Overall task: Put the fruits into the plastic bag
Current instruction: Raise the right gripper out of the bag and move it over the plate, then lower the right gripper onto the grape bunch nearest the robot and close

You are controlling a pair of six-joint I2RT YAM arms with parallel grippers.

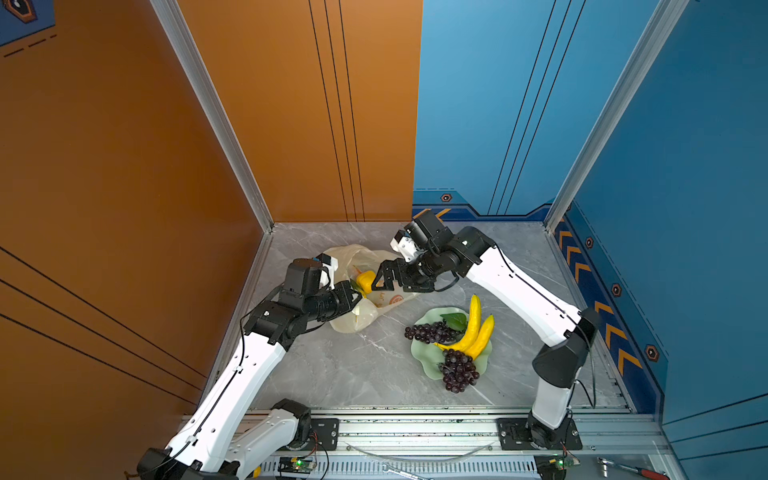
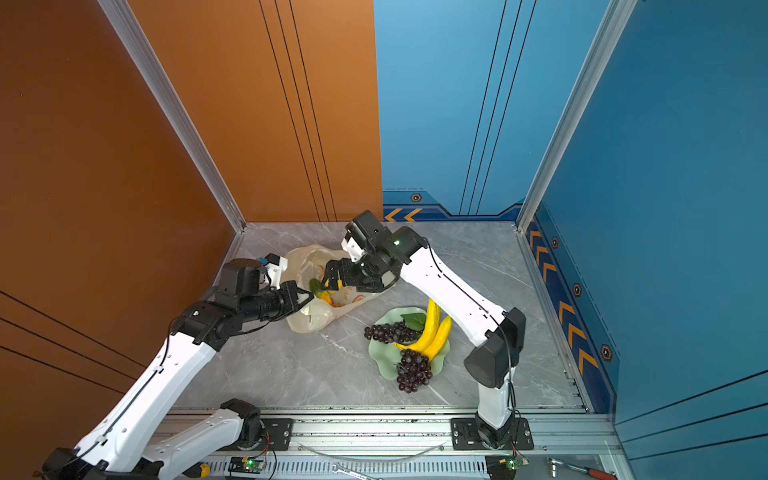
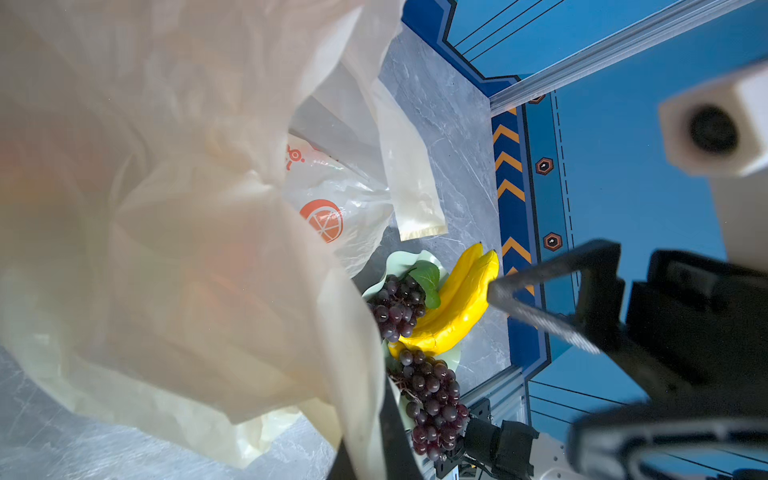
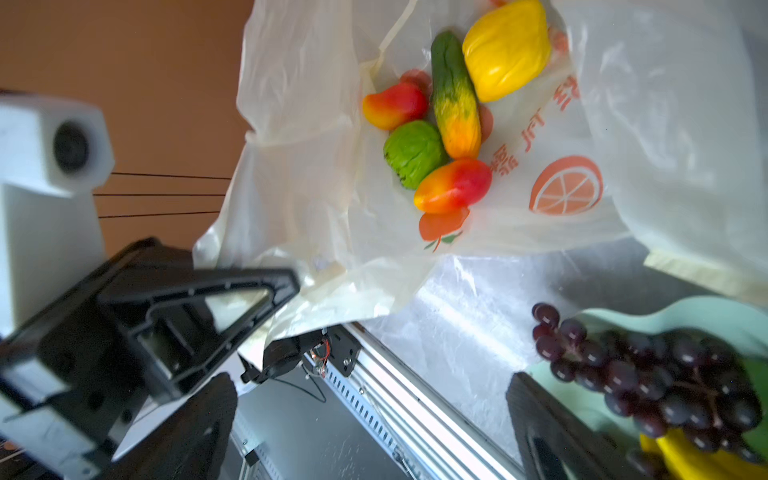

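Note:
The plastic bag lies at the back left of the table, its mouth held up. My left gripper is shut on the bag's rim. My right gripper hangs open and empty just over the mouth. Inside the bag lie a yellow lemon-like fruit, a green-orange fruit, two mangoes and a bumpy green fruit. Two bananas and two grape bunches rest on the dish to the right.
The pale green wavy-edged dish sits right of centre on the grey marble table. An aluminium rail with both arm bases runs along the front edge. A ratchet tool lies at the front right. Walls close off the back and sides.

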